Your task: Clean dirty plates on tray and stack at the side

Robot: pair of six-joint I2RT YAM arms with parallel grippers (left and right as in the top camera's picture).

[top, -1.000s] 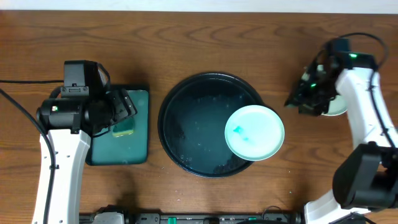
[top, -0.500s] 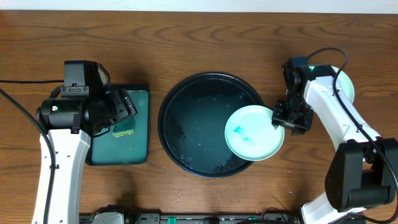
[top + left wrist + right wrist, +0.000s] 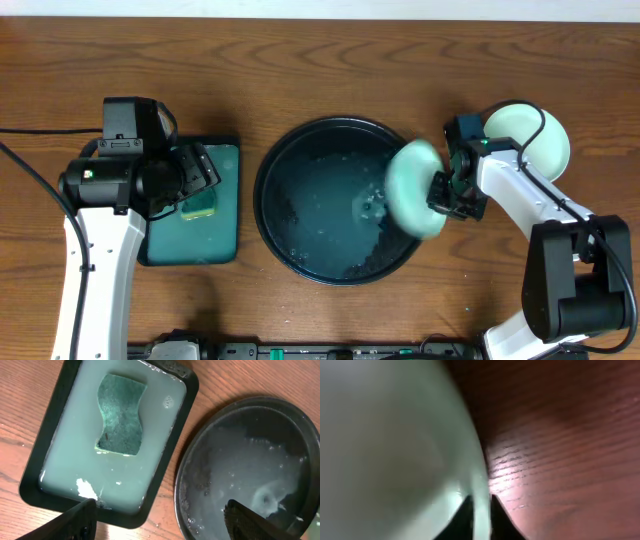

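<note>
Mint plate (image 3: 410,185) is pinched at its right rim by the right gripper (image 3: 445,190), jaws clamped on the edge; in the wrist view the thin rim sits between the two dark fingers (image 3: 465,512) with the pale plate filling the left of the view. Plate is tipped up on edge, not flat, hanging over the right rim of the black round tray (image 3: 262,190), left of the gripper. Blurred, so can't tell whether the face has smears. Tray floor is wet with pale suds (image 3: 260,495). Just right of the right arm, a second plate (image 3: 530,135) lies flat on the table (image 3: 330,60), partly hidden by the arm; can't tell if more sit under it. Far side: left gripper (image 3: 195,180) has its jaws spread wide, holding nothing, above the rectangular tray (image 3: 50,440) of cloudy water with a green sponge (image 3: 120,415) lying in it, well apart from the plate.
</note>
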